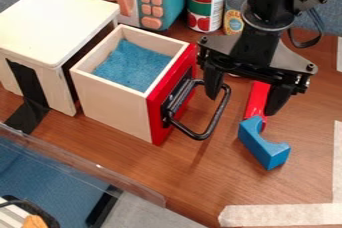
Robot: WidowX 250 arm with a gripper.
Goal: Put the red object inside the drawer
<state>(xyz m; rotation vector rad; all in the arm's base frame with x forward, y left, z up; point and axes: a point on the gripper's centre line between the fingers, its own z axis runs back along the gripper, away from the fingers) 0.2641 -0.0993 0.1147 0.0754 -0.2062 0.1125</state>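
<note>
Gripper (242,104): mine, above tbl. (200,187), jaws apart, nothing held | Red obj. (257,99): on tbl., partly behind one jaw, outside drawer (113,107); contact w/ jaw can't be told | Drawer: open, blue cloth (137,64) inside, handle (219,114) near my other jaw | Blue block (264,147): at near end of red obj. | Cans (206,2): at back

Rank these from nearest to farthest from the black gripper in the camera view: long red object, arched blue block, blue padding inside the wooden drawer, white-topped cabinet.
1. Red object: beneath the gripper.
2. Blue block: at the red object's near end.
3. Blue padding: inside the drawer, left in the view.
4. Cabinet: farthest left.
</note>
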